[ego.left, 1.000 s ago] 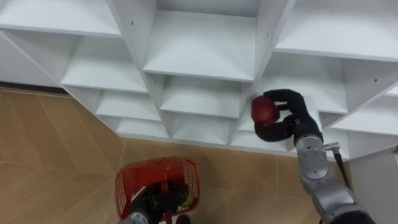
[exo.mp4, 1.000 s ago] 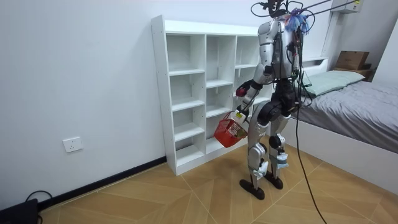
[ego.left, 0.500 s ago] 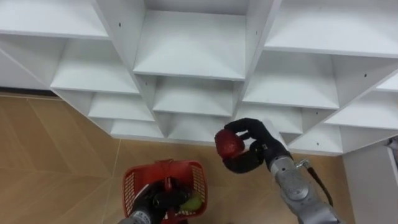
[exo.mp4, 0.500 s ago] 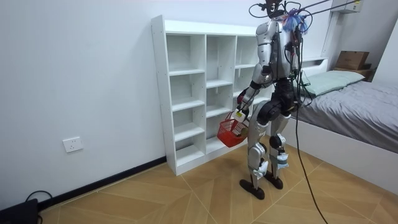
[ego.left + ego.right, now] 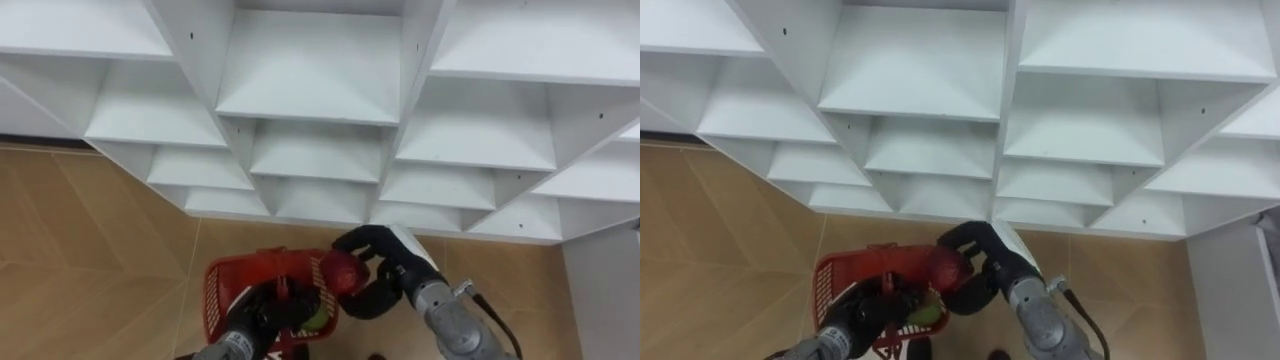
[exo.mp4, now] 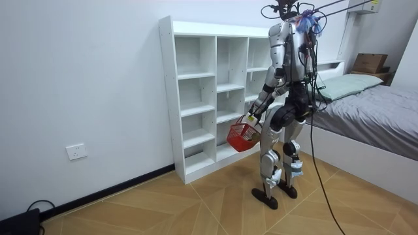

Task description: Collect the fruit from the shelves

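In the left eye view, the right hand (image 5: pixel 388 268) is curled round a red apple (image 5: pixel 343 272) and holds it at the right rim of the red basket (image 5: pixel 216 292), just below the white closet (image 5: pixel 320 70). The left hand (image 5: pixel 262 318) is clenched on the basket's handle, and a green fruit (image 5: pixel 318 322) lies inside. In the room view, the robot stands facing the closet with the basket at its thigh; a bed (image 6: pixel 372 111) lies at the room view's right.
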Motion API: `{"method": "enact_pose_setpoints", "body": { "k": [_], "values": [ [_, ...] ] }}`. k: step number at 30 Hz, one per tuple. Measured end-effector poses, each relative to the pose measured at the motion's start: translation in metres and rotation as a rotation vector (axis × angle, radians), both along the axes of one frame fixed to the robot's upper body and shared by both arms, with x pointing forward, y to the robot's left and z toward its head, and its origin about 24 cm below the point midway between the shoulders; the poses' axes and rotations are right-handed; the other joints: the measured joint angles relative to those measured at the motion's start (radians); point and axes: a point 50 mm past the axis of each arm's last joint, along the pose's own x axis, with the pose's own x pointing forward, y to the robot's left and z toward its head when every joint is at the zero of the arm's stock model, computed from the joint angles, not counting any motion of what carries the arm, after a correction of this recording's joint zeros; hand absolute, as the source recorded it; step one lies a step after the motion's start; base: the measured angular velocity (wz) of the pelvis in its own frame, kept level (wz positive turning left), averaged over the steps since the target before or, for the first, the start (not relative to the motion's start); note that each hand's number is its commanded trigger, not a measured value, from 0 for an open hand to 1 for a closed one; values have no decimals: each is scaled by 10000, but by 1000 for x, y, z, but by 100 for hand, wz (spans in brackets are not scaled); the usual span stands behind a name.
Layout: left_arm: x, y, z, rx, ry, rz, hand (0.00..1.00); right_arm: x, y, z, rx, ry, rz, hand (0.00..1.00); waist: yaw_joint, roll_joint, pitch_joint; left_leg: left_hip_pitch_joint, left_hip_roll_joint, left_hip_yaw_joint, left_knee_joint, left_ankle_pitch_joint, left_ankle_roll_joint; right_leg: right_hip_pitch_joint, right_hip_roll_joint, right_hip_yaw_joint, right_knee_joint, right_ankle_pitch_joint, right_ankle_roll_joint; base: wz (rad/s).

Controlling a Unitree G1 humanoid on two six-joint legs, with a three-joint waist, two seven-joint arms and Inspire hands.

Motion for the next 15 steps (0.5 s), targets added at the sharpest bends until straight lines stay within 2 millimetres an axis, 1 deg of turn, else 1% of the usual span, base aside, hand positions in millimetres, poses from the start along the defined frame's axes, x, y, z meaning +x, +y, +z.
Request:
{"method": "enact_pose_setpoints", "body": {
  "k": [6,9,11,15],
  "values": [
    [0,0,0,-3,-26,-9,100,-1,-2,-2,-113,100,-24,100,3,23,4,3,0,1,-4,0,0,15,1,-8,-16,0,0,0],
    [0,-1,0,-25,-21,-30,100,-2,-2,-4,-126,152,-17,100,3,97,7,13,-2,6,-7,0,0,28,3,-9,-17,1,1,0],
    [0,-4,0,-29,-27,-164,100,-6,-1,-9,-198,403,43,100,3,154,2,20,-1,21,-15,1,-1,43,9,-21,-26,1,1,0],
    [-1,-7,0,-57,-25,-317,100,-11,-2,-15,-326,731,161,100,16,169,6,17,3,28,-23,1,-2,36,15,-20,-32,0,0,0]
  ]
}}
